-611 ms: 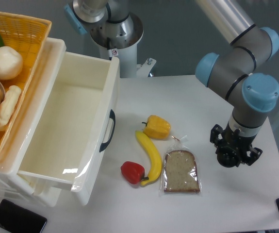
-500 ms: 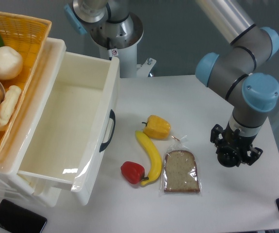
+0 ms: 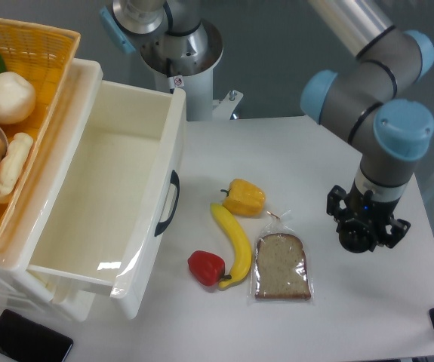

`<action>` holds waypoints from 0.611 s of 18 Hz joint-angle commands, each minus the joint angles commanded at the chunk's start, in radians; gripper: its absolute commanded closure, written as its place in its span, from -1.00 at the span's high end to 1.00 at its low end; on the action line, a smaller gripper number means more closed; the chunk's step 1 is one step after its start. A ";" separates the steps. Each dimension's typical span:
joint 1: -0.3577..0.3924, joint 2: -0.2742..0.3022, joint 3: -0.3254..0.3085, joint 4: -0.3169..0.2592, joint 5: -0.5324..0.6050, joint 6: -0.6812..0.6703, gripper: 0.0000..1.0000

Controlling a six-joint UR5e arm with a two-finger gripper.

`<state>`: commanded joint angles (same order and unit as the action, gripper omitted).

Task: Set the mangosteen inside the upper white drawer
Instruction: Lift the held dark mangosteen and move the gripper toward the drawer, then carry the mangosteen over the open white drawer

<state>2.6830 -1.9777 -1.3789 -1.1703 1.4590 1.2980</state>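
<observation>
The upper white drawer (image 3: 177, 121) is pulled out wide at the left, its dark curved handle (image 3: 169, 204) facing the table, and its inside is bare. My gripper (image 3: 360, 232) points straight down over the right part of the table, to the right of the bagged bread slice (image 3: 281, 266). I see its black body from above. Its fingers show at either side, slightly open. The mangosteen is in the gripper's grasp; anything under the gripper is covered by it.
A yellow pepper (image 3: 244, 196), a banana (image 3: 233, 239) and a red pepper (image 3: 206, 268) lie between the drawer and the bread. A yellow wicker basket (image 3: 54, 53) of food sits on top at the far left. A black phone (image 3: 26, 341) lies at the front left, and the arm's base (image 3: 179, 53) stands behind.
The arm's wrist and gripper have shifted slightly up in the picture. Nothing on the table has moved.
</observation>
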 joint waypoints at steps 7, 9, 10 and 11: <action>-0.051 0.187 -0.094 -0.046 -0.201 -0.097 -0.59; -0.080 0.241 -0.114 -0.052 -0.256 -0.106 -0.59; -0.097 0.259 -0.124 -0.052 -0.279 -0.118 -0.59; -0.123 0.275 -0.130 -0.052 -0.295 -0.132 -0.59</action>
<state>2.5605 -1.7029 -1.5094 -1.2226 1.1644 1.1660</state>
